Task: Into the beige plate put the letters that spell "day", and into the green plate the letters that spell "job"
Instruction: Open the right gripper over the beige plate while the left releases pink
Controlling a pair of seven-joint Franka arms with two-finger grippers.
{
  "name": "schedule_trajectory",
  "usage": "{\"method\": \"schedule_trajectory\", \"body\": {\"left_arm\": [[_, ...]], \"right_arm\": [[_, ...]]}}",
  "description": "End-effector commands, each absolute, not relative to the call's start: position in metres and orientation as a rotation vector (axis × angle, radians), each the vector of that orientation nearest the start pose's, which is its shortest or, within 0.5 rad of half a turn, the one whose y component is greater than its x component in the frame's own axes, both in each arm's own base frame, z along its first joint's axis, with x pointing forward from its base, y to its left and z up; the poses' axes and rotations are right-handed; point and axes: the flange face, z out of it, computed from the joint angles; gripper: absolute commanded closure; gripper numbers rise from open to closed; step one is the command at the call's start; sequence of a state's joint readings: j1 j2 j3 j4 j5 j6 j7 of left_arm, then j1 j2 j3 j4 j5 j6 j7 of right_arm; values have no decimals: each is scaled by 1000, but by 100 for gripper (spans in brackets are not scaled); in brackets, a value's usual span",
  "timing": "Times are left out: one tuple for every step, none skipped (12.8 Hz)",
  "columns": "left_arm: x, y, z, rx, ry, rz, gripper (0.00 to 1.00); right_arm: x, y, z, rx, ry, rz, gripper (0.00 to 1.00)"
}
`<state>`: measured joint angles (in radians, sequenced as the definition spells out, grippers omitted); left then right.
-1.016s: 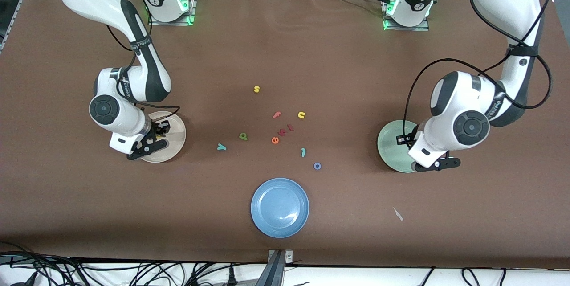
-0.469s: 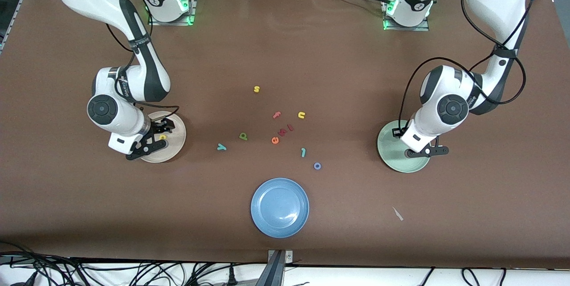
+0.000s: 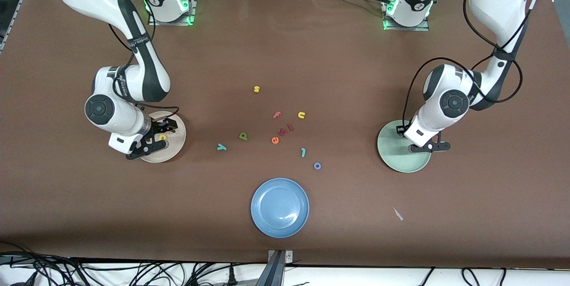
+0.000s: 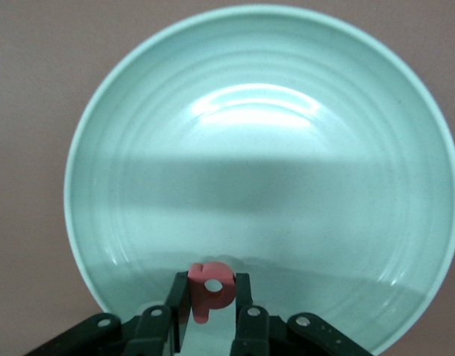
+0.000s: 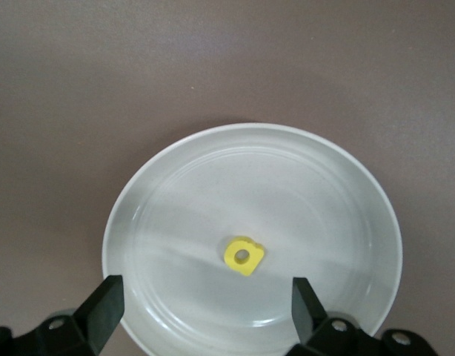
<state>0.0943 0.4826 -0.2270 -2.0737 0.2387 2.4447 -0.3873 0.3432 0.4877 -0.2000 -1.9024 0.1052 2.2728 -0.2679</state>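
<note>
Brown table (image 3: 285, 54): right gripper (image 5: 205, 311) spread wide over beige plate (image 5: 346, 193), yellow letter (image 5: 244, 256) dropped inside; left gripper (image 4: 213, 326) pinching pinkish-red letter (image 4: 210, 285), probably the "b", above green plate (image 4: 257, 148) for release.

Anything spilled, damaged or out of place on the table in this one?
One oddity: a small pale scrap lies on the bare table, nearer the front camera than the green plate. It belongs to no plate or letter. Nothing looks spilled or damaged.

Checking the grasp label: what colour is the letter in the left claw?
Pinkish-red letter, pinched in the left claw over the green plate; clearest in the left wrist view.
</note>
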Motion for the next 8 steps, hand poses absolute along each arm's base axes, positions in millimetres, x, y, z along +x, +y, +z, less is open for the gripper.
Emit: {"method": "schedule_trajectory", "body": {"left_arm": [[572, -76, 190, -3072, -84, 98, 86], [572, -73, 189, -3072, -91, 101, 74], [573, -67, 190, -3071, -110, 99, 47], [575, -67, 193, -3070, -108, 96, 20], [575, -67, 196, -3068, -107, 95, 4], [576, -67, 202, -3064, -106, 92, 1], [576, -66, 204, -3057, -112, 109, 1], [578, -66, 212, -3055, -114, 92, 1]], "right_arm": [[605, 119, 254, -3089, -454, 176, 0], [603, 129, 254, -3094, -390, 177, 0], [600, 144, 256, -3094, -334, 175, 0], [597, 157, 255, -3094, -281, 180, 0], [593, 171, 256, -3093, -235, 181, 0], [590, 185, 259, -3090, -199, 177, 0], [588, 197, 261, -3086, -184, 175, 0], [583, 209, 261, -3080, -195, 179, 0]]}}
